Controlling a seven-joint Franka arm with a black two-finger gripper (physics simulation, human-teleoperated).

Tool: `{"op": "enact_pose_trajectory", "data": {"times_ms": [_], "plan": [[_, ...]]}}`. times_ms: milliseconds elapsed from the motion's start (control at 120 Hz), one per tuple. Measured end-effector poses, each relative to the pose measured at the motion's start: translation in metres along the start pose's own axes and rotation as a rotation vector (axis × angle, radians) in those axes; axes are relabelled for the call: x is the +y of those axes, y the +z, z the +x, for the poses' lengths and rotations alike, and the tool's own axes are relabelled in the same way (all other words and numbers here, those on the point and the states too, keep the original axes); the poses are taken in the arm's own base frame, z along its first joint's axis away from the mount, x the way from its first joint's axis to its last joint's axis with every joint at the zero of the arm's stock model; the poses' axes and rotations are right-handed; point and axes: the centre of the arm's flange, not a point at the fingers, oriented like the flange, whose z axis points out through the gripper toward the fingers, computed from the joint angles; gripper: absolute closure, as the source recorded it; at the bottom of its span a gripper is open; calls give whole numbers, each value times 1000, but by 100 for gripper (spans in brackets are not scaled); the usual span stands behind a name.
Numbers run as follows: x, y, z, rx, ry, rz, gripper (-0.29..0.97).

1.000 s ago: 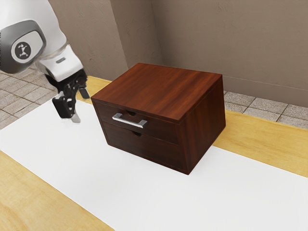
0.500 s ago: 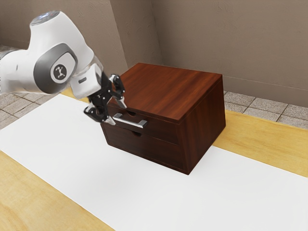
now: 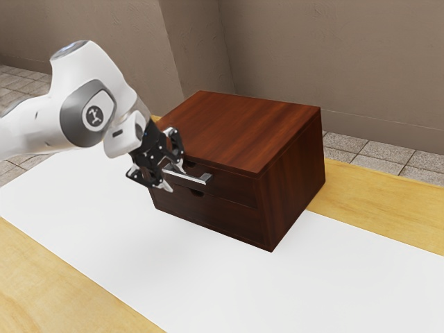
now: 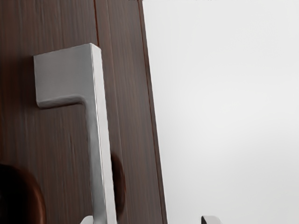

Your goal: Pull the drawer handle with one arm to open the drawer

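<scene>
Moved up against the drawer handle [image 3: 193, 178], end effector [image 3: 170, 175] gapes wide, gripping nothing.

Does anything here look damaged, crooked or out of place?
Nothing stands out. The cabinet stands level on the white mat, the top drawer looks shut, and the handle looks straight, with the gripper at one end.

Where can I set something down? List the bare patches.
Free: the white mat in front of the cabinet, the cabinet's top, the wooden table strip on the exterior view's right. Crowded: at the handle, by the hand.
</scene>
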Motion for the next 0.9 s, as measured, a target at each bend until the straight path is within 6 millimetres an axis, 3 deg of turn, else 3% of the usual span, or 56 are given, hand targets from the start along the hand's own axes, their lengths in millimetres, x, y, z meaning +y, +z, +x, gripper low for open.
{"op": "enact_pose_trajectory", "data": {"times_ms": [108,158,242,317,358,600,900], "plan": [[8,9,-3,20,13,-16,9],[10,10,-4,25,20,-22,2],[12,8,-6,28,29,-20,21],[13,1,-5,31,41,-5,53],[14,-4,-4,34,48,5,62],[13,-3,29,58,128,9,65],[35,-5,33,78,153,9,61]]}}
